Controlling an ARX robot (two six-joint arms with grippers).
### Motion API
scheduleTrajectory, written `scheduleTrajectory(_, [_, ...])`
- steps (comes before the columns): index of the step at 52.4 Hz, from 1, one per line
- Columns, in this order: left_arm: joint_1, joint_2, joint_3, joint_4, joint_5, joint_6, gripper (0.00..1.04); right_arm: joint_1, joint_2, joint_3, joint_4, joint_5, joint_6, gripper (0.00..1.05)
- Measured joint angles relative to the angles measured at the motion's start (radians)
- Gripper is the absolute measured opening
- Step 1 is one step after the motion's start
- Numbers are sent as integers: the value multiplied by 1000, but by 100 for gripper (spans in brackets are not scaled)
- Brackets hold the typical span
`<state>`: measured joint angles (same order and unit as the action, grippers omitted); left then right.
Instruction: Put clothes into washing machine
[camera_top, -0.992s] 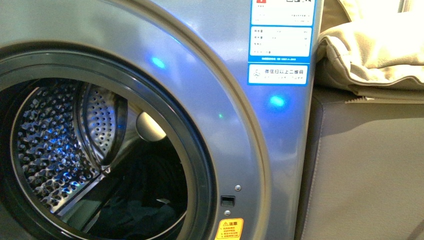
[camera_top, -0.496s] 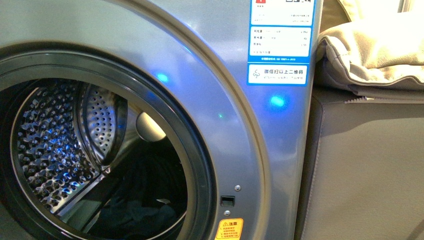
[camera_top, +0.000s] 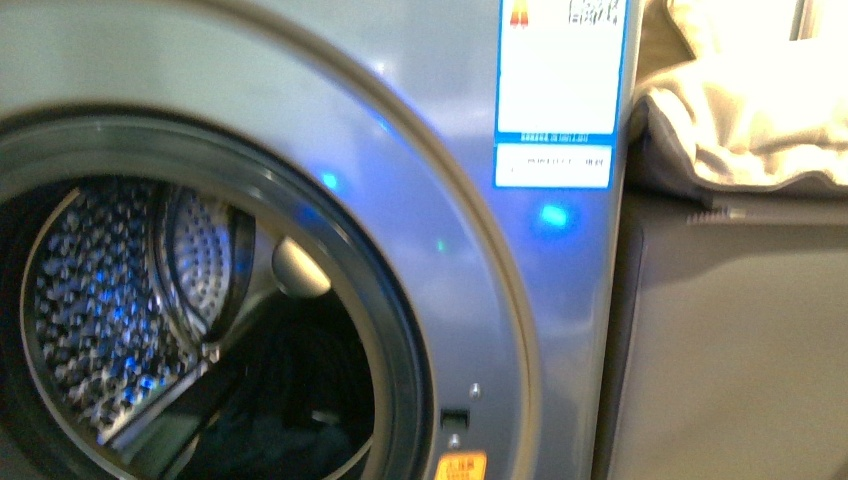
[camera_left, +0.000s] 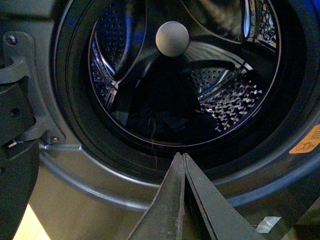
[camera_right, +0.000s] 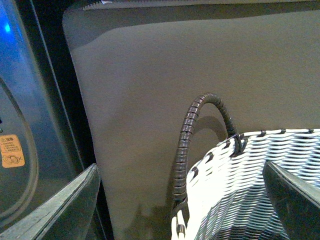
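Observation:
The silver-grey washing machine (camera_top: 420, 200) fills the front view, its porthole open onto the dimpled steel drum (camera_top: 90, 300). The dark clothes (camera_top: 290, 430) lie heaped in the bottom of the drum and also show in the left wrist view (camera_left: 165, 117). My left gripper (camera_left: 181, 156) is shut and empty, its tips just outside the lower porthole rim (camera_left: 100, 150). My right gripper (camera_right: 180, 164) is open and empty above a white woven basket (camera_right: 250, 185), next to the machine's side. Neither arm shows in the front view.
Grey-brown flat-sided furniture (camera_top: 730, 340) stands right of the machine, with a beige padded cushion (camera_top: 750, 110) on top. The basket has a dark wrapped handle (camera_right: 187, 130). An orange warning sticker (camera_top: 460, 466) sits below the door latch.
The front view has become blurred, and the machine sits slightly lower in it. The clothes in the drum have not moved.

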<state>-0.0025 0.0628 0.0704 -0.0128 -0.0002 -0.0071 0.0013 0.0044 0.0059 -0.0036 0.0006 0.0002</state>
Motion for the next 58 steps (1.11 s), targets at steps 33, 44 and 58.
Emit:
scheduleTrajectory(33, [0, -59, -52, 8, 0, 0, 4, 0, 0, 0, 0, 0, 0, 97])
scheduleTrajectory(44, [0, -59, -52, 8, 0, 0, 4, 0, 0, 0, 0, 0, 0, 97])
scheduleTrajectory(58, [0, -59, -52, 8, 0, 0, 4, 0, 0, 0, 0, 0, 0, 97])
